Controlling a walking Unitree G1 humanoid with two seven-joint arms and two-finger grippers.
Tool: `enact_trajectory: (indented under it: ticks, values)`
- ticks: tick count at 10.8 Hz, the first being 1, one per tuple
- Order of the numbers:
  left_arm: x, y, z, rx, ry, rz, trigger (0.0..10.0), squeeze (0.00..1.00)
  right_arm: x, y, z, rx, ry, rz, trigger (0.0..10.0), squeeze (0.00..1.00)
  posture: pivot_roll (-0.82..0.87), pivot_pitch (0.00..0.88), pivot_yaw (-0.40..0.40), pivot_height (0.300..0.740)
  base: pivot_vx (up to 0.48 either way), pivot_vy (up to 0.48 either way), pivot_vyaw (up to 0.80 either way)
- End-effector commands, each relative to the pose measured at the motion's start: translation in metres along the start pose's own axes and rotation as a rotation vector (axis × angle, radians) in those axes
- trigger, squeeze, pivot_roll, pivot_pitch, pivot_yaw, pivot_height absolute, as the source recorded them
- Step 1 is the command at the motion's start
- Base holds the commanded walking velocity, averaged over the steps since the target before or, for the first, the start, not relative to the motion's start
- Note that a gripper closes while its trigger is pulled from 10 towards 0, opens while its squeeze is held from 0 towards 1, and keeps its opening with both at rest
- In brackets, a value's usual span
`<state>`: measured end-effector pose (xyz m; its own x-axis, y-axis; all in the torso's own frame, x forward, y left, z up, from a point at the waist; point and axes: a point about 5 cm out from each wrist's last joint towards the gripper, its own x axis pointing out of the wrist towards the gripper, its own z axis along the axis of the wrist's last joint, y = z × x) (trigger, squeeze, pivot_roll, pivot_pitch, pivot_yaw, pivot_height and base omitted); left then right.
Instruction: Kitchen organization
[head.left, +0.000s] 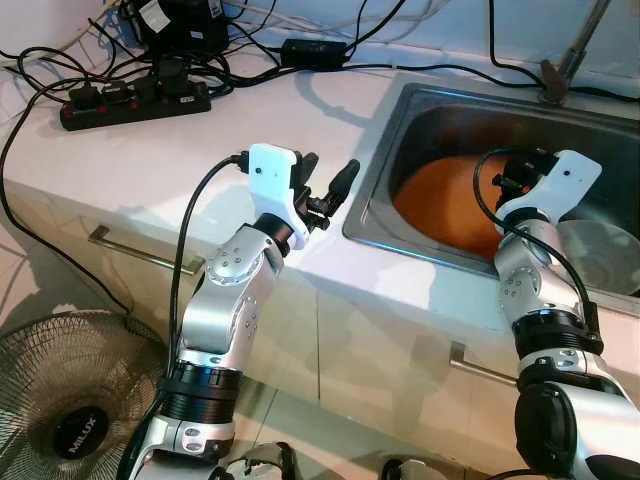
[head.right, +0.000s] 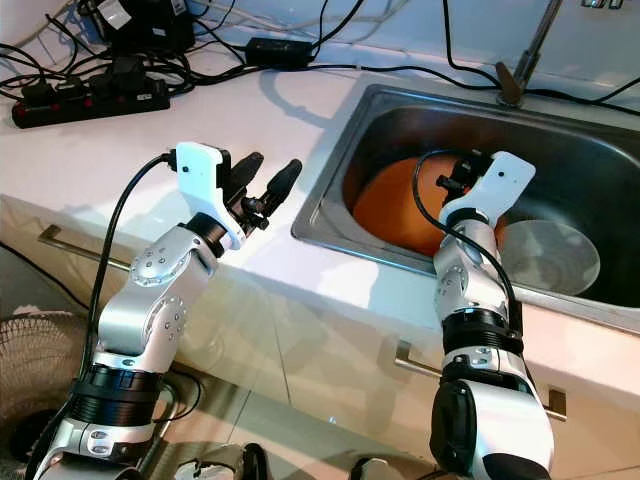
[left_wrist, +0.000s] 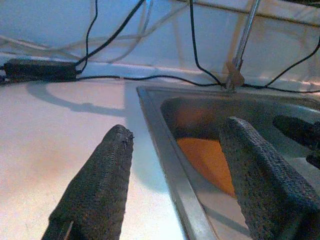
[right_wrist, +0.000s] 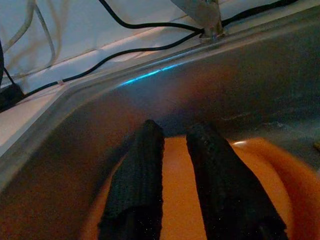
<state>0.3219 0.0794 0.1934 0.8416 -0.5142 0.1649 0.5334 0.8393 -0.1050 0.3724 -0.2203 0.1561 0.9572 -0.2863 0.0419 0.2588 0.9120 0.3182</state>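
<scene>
Because I want the round orange plastic bowl (head.right: 400, 205) out of the steel sink (head.right: 330, 175), my right gripper (right_wrist: 172, 150), fingers nearly together, hangs over its near rim; left gripper (head.left: 325, 190) waits spread above the counter edge.

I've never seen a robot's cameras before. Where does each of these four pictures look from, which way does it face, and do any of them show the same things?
Left eye view: on the head, looking down at the white countertop, both silver arms and the steel sink.
Right eye view: same head, same scene, from slightly further right.
Left wrist view: along the open left gripper, above the counter at the sink's edge.
Right wrist view: along the right gripper, nearly closed, over the orange round plate in the sink.
Shared: both wrist views show the plate, the sink and the tap's base.
</scene>
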Motion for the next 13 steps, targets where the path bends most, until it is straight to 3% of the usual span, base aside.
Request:
enact_trajectory:
  ticks: [1,3,4,6,7,9,10,13]
  values:
    - [-0.002,-0.002,0.002,0.003,-0.001,-0.006,10.0,0.00,-0.004,-0.003,-0.015,-0.008,0.058,-0.015,10.0,0.00,0.08,0.077,0.052,0.740,0.000,0.000,0.00]
    - [-0.001,0.000,0.002,0.010,-0.005,0.006,10.0,0.00,-0.004,0.002,-0.008,-0.044,0.010,0.009,10.0,0.00,0.08,0.081,0.052,0.740,0.000,0.000,0.00]
    - [-0.001,0.001,0.005,0.032,-0.029,0.029,10.0,0.00,-0.006,0.014,0.002,-0.071,-0.065,0.066,10.0,0.00,0.06,0.086,0.048,0.740,0.000,0.000,0.00]
    - [0.000,0.016,0.017,0.134,-0.147,0.194,10.0,0.00,-0.027,0.056,0.023,-0.164,-0.274,0.277,10.0,0.00,0.05,0.089,0.043,0.740,0.000,0.000,0.00]
    - [-0.002,0.024,0.024,0.227,-0.200,0.276,10.0,0.00,-0.042,0.074,0.030,-0.164,-0.355,0.349,10.0,0.00,0.04,0.092,0.041,0.740,0.000,0.000,0.00]
    - [-0.004,0.023,0.027,0.325,-0.239,0.313,10.0,0.00,-0.054,0.091,0.025,-0.158,-0.374,0.375,10.0,0.00,0.04,0.092,0.038,0.740,0.000,0.000,0.00]
    - [-0.005,0.019,0.021,0.331,-0.240,0.316,10.0,0.00,-0.063,0.100,0.018,-0.204,-0.385,0.432,10.0,0.00,0.04,0.092,0.034,0.740,0.000,0.000,0.00]
    - [-0.004,0.016,0.009,0.335,-0.242,0.323,10.0,0.00,-0.069,0.097,0.004,-0.210,-0.331,0.445,10.0,0.00,0.03,0.084,0.026,0.740,0.000,-0.197,-0.24]
